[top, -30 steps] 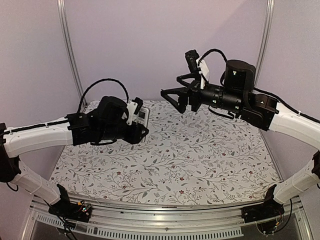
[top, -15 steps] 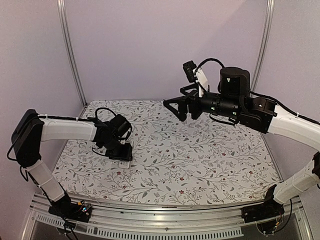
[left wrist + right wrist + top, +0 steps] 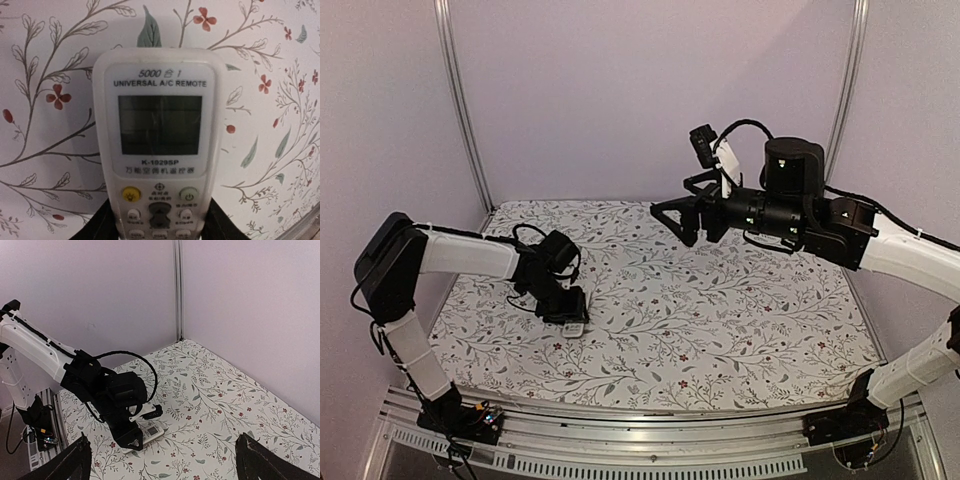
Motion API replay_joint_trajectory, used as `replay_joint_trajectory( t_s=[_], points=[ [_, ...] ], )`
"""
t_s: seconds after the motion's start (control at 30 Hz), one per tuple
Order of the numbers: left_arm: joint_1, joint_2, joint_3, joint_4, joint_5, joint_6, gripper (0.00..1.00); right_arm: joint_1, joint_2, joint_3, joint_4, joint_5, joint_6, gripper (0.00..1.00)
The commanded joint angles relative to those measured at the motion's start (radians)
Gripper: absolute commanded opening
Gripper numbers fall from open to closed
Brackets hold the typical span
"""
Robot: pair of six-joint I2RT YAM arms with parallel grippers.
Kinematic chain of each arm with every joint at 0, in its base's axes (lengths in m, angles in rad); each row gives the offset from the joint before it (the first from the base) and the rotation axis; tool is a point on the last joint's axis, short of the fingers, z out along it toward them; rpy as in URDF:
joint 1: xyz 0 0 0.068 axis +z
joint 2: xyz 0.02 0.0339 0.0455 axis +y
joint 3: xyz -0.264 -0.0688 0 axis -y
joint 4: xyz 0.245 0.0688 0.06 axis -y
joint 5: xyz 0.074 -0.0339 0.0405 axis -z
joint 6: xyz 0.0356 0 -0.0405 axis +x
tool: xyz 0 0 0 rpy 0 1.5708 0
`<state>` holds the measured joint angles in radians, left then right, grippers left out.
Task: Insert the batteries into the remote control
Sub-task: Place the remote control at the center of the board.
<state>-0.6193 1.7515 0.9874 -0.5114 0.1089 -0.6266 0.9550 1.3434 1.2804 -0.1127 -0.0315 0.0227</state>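
Your left gripper [image 3: 563,308] is closed around the button end of the remote control [image 3: 159,125], one finger on each long side. The remote's long axis runs straight out ahead of the fingers, display face up, low over the floral table [image 3: 740,320]; whether it touches is unclear. Your right gripper [image 3: 672,220] hangs high and well apart from it, jaws spread wide and empty. The left arm is plainly nearer. The batteries show in no view.

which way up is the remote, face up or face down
Face up: the remote control shows its display window and buttons to the left wrist camera, with the floral cloth behind it.
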Motion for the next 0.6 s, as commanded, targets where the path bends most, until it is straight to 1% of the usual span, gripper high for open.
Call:
replay_joint_trajectory(
  t_s=[0.0,0.03,0.07,0.1,0.23,0.27,0.3,0.33,0.47,0.53,0.57],
  points=[
    [0.028,0.058,-0.044,0.030,0.011,-0.023,0.34,-0.002,-0.029,-0.016,-0.001,0.011,-0.006,0.99],
    [0.028,0.051,-0.047,0.040,0.016,-0.027,0.41,-0.002,-0.029,-0.018,-0.002,0.013,-0.006,0.99],
    [0.028,0.046,-0.052,0.049,0.023,-0.031,0.47,-0.002,-0.028,-0.019,-0.001,0.013,-0.006,0.99],
    [0.028,0.041,-0.056,0.059,0.035,-0.033,0.49,-0.001,-0.027,-0.019,-0.001,0.014,-0.005,0.99],
    [0.027,0.016,-0.069,0.080,0.059,-0.042,0.63,-0.001,-0.021,-0.016,-0.001,0.010,-0.006,0.99],
    [0.027,0.006,-0.070,0.080,0.056,-0.044,0.68,-0.002,-0.021,-0.016,-0.002,0.011,-0.006,0.99],
    [0.027,-0.003,-0.070,0.080,0.052,-0.045,0.77,-0.002,-0.021,-0.016,-0.001,0.011,-0.005,0.99],
    [0.028,-0.015,-0.070,0.079,0.049,-0.046,0.81,-0.002,-0.021,-0.016,-0.002,0.012,-0.004,0.99],
    [0.029,-0.072,-0.062,0.066,0.028,-0.067,0.87,-0.002,-0.024,-0.018,-0.010,0.041,-0.002,0.99],
    [0.028,-0.118,-0.055,0.050,-0.014,-0.077,0.89,-0.013,-0.023,-0.024,-0.023,0.094,-0.003,0.99],
    [0.028,-0.149,-0.049,0.036,-0.056,-0.084,0.89,-0.034,-0.023,-0.031,-0.033,0.106,-0.003,0.99]
  ],
)
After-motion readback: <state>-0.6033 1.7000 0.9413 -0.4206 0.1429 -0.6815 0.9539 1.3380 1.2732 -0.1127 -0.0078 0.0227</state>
